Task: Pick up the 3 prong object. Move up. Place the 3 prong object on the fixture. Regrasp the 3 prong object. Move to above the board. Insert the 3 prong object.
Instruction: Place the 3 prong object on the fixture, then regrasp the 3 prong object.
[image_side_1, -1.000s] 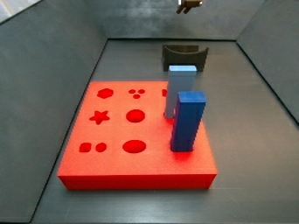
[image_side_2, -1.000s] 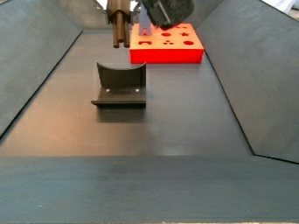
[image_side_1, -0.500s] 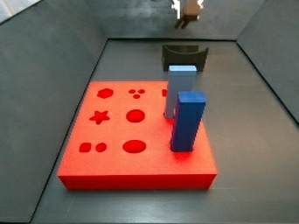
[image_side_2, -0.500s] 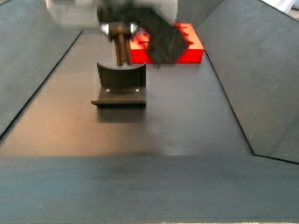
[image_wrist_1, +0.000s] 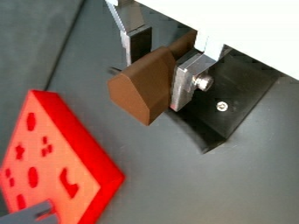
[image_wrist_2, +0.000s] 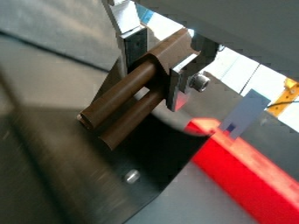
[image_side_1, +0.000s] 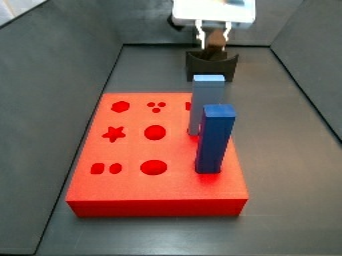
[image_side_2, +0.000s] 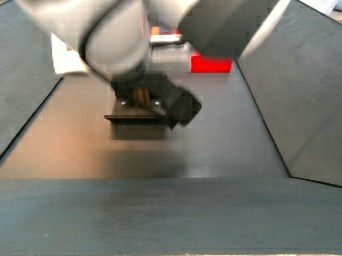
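gripper (image_side_1: 213, 40) holding 3 prong object (image_wrist_1: 149, 83) above fixture (image_side_1: 211, 66) | fixture behind board (image_side_1: 134, 150) | blocks (image_side_1: 214, 138) on board

No readable text or labels anywhere

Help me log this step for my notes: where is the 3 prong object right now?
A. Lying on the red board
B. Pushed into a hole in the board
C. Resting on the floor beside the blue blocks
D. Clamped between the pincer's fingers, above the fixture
D: in both wrist views the brown 3 prong object sits between the silver fingers of the pincer, with the dark fixture just beneath, away from the board.
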